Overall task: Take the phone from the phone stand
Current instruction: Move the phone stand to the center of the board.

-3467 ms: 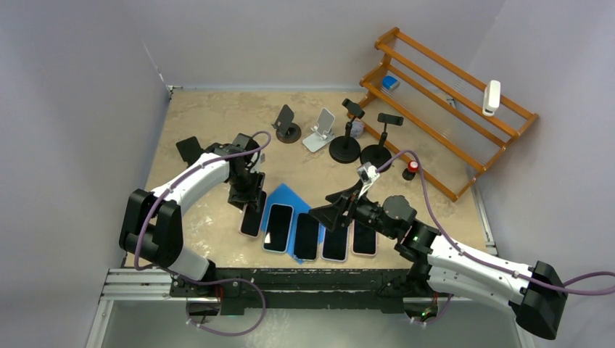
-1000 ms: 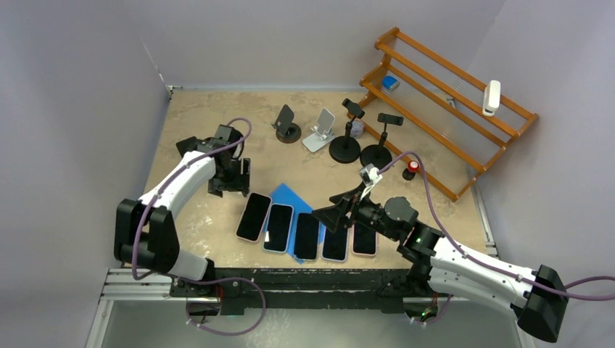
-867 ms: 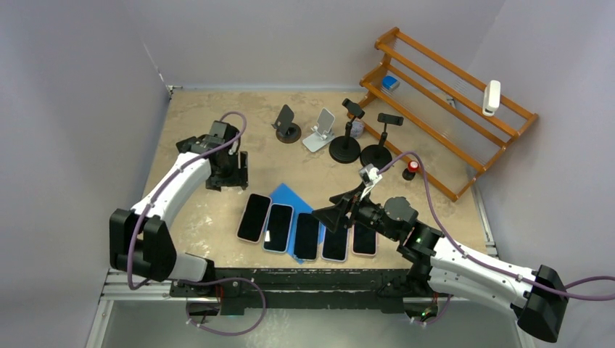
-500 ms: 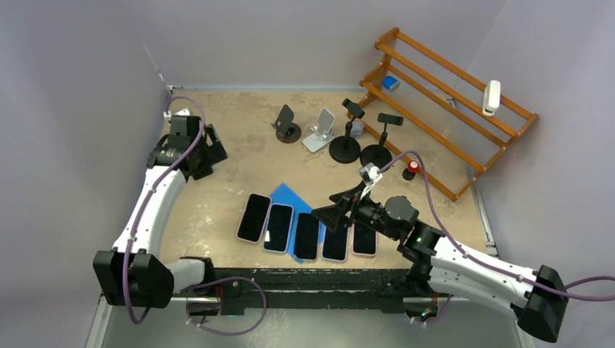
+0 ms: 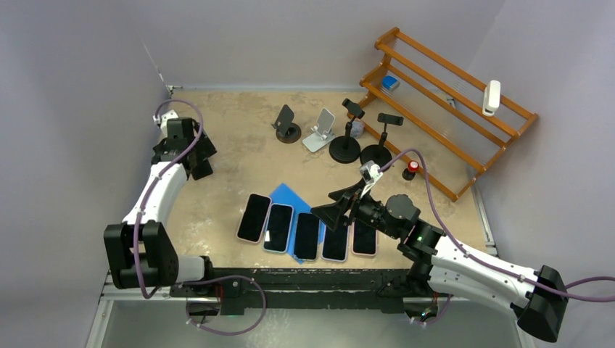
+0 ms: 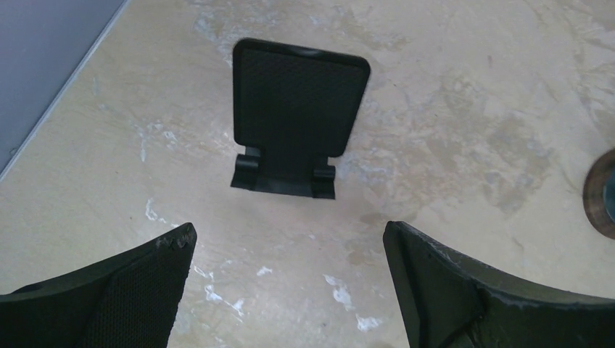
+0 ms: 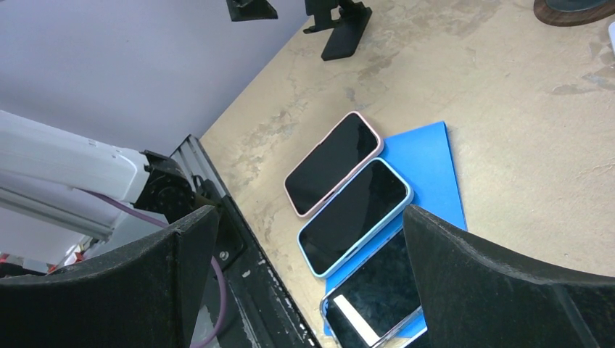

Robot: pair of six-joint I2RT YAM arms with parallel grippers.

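At the left gripper (image 6: pixel 289 228): spread wide, gripping nothing, well above the tabletop (image 6: pixel 464 109). Just ahead of its fingertips (image 6: pixel 174 246), a black phone stand (image 6: pixel 297 119), upright, ribbed back plate facing the wrist camera, two small hooks at the foot (neither finger touching it). Off to that gripper's right, at the frame edge, part of a round dark base (image 6: pixel 602 196).

At the right gripper (image 7: pixel 310 217): likewise wide apart, clamped on nothing, hanging above the near row of phones. Under it and a little ahead, three of them side by side, flat, screens up: a dark phone (image 7: pixel 373 297) nearest, a blue-cased phone (image 7: pixel 355 215) next, the pink-cased phone (image 7: pixel 333 163) farthest. Nearest two lying on a blue mat (image 7: pixel 428 156); pink one just beside the mat's edge, on the table itself. Well beyond, toward the far left corner, the stand again, with the left gripper right by it.

From above: five phones in one row, pink-cased one at the left end, well apart from the left gripper and from the stand in front of it. Farther off, ahead of the right gripper, a cluster of other stands (image 5: pixel 323 130), then a wooden rack (image 5: pixel 450 94) by the wall.
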